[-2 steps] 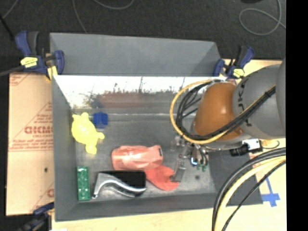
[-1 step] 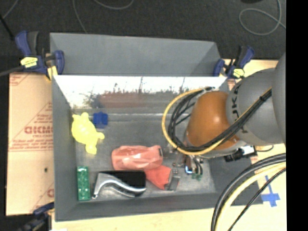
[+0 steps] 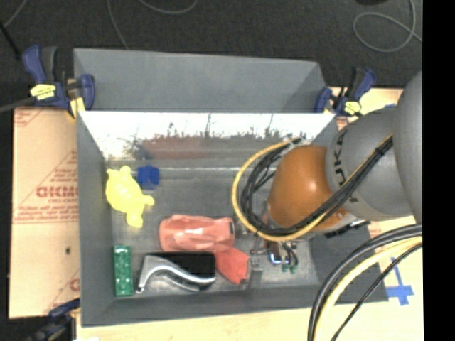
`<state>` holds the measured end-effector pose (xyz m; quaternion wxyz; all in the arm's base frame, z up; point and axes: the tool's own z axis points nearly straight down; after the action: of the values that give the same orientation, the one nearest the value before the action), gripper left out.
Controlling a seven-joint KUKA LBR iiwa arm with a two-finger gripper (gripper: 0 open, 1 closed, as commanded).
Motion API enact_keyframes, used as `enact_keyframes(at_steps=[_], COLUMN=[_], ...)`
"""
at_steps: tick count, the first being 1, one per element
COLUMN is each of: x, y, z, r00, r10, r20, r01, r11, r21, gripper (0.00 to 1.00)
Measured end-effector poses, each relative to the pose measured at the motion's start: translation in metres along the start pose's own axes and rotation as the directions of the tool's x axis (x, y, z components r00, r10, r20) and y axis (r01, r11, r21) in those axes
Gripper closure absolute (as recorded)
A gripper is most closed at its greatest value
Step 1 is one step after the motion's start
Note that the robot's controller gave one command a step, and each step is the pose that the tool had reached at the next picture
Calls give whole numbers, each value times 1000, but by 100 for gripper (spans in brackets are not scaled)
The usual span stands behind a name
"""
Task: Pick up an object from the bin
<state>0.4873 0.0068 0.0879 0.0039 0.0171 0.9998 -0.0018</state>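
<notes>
My gripper (image 3: 273,257) is low in the bin's front right part, mostly hidden under the arm's orange cover. Just to its left lies a small red soft piece (image 3: 231,264), touching or nearly touching it. Above that piece a salmon-pink oblong object (image 3: 193,233) lies on its side. A black and silver tool (image 3: 178,271) rests along the front wall, left of the red piece.
A yellow toy figure (image 3: 126,194) and a small blue block (image 3: 148,176) lie at the left back. A green flat stick (image 3: 123,271) stands by the front left corner. The arm and its cables cover the bin's right side.
</notes>
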Motion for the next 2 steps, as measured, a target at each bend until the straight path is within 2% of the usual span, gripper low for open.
enact_keyframes(at_steps=[1,2], x=[12,12], y=[13,13], z=[17,17], r00=[982,982], r10=[187,187], r20=[-1,-1], r01=[-187,-187], r11=[982,982], r21=[1,1], gripper=[100,100])
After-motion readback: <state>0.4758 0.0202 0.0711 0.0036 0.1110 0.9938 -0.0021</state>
